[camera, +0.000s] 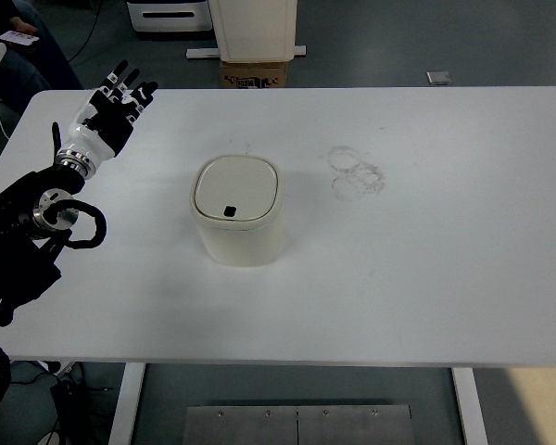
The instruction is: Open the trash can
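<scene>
A cream trash can with rounded corners stands upright on the white table, left of centre. Its lid is shut flat, with a small dark button near its front edge. My left hand is at the table's far left corner, well to the left of and beyond the can, apart from it. Its fingers are spread and hold nothing. The black left arm comes in from the left edge. The right arm does not show.
Faint ring smudges mark the table right of the can. Beyond the far edge stand a cardboard box and a white unit. A person's sleeve shows at the top left.
</scene>
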{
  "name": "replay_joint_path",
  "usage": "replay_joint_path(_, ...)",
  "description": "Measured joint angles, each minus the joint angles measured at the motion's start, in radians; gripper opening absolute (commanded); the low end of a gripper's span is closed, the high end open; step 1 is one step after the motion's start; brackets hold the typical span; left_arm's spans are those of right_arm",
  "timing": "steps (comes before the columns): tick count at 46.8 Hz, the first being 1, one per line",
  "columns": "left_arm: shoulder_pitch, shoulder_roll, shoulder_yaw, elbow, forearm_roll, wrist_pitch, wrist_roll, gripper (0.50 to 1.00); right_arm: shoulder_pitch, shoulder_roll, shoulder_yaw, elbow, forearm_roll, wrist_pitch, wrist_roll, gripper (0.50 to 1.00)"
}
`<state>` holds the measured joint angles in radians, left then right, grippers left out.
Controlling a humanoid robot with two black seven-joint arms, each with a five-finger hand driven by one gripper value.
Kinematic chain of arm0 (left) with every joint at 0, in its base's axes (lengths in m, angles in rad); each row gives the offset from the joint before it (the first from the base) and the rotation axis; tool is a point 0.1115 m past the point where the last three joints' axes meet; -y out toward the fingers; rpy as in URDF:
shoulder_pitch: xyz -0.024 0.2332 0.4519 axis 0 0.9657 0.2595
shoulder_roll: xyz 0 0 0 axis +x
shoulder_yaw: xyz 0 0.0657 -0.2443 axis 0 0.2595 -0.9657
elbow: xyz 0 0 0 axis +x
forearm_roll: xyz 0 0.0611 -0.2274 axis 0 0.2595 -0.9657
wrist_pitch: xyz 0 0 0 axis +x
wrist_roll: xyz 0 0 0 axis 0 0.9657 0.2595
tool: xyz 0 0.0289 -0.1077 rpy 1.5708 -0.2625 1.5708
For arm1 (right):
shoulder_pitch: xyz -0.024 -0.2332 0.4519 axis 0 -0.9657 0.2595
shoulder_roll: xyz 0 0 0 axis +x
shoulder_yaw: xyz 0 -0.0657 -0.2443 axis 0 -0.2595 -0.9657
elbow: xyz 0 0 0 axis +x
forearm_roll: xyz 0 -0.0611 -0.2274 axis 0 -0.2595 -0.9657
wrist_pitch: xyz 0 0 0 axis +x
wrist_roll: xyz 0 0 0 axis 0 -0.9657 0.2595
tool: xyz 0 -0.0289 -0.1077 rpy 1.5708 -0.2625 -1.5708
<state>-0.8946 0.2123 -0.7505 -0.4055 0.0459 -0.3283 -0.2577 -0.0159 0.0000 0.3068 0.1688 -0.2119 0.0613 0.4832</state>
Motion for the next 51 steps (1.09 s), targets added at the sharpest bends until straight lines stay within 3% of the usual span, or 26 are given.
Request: replay_joint_path(51, -0.006, -0.002, -0.001, -0.007, -0.012, 0.003, 0.000, 1.000, 0.000, 0.000, 0.000, 0.000, 0.000, 0.000, 0.000, 0.991)
